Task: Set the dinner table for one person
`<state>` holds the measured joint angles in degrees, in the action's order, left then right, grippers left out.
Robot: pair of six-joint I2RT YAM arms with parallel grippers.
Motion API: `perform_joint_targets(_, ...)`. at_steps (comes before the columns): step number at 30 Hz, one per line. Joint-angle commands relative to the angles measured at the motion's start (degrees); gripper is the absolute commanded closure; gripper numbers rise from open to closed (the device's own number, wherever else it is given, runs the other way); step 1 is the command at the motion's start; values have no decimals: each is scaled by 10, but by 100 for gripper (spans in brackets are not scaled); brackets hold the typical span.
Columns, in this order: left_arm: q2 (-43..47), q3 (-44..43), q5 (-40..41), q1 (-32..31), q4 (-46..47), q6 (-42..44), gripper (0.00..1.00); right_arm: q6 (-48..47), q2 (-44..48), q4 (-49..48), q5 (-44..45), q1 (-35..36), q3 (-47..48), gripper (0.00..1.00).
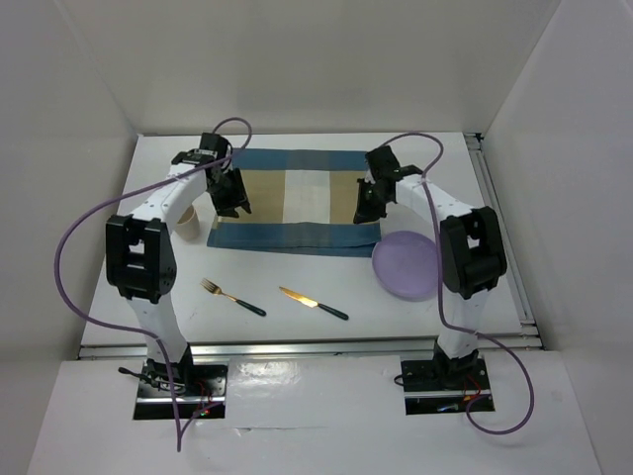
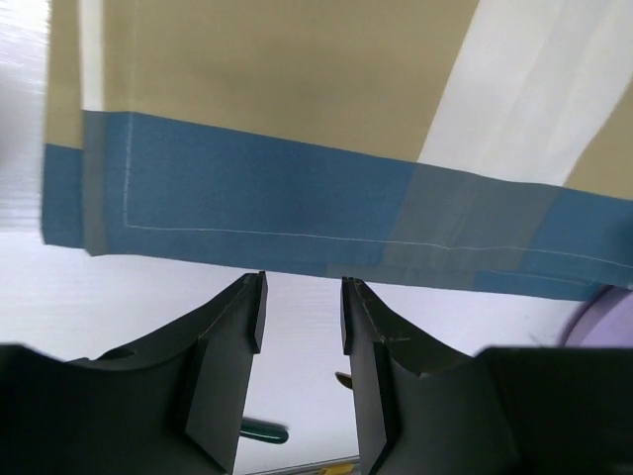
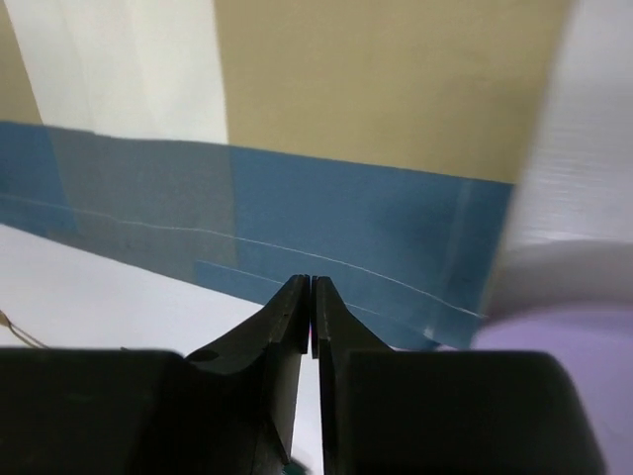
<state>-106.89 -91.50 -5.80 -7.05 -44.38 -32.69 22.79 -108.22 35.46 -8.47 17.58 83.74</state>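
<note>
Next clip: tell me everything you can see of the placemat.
The placemat is a rectangular cloth, spread flat on the table toward its far side, long edges running left to right. Blue bands line its far and near edges; between them beige panels flank a white centre stripe. Stitching runs along the near band, whose right end looks slightly doubled over. The left tool and right tool hang over its ends; contact is unclear.

The tabletop (image 1: 277,327) is large, flat, matte white and rectangular, with aluminium rails (image 1: 316,345) along its near and right edges.
</note>
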Motion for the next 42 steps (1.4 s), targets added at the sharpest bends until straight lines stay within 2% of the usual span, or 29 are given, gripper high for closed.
perform_joint_targets(1,-45,4,21,-5,7,10,47,22,-37,-23,-22,18,8,84)
perform_joint_targets(10,-114,10,39,-16,18,5,47,45,-110,-35,-7,18,2,86)
perform_joint_targets(16,-130,24,32,-27,24,5,47,65,-151,-8,14,-33,22,87)
perform_joint_targets(25,-196,-75,21,-38,-4,5,47,48,-189,11,8,-61,105,87)
perform_joint_targets(28,-196,-66,21,-38,-4,5,47,42,-183,11,8,-61,84,89)
perform_joint_targets(31,-183,-23,33,-38,3,10,47,47,-161,16,8,-66,44,91)
perform_joint_targets(35,-153,41,40,-38,28,10,47,53,-117,-19,-1,-66,-53,91)
perform_joint_targets(42,-97,127,61,-38,40,10,47,59,-66,-30,7,-49,-141,91)
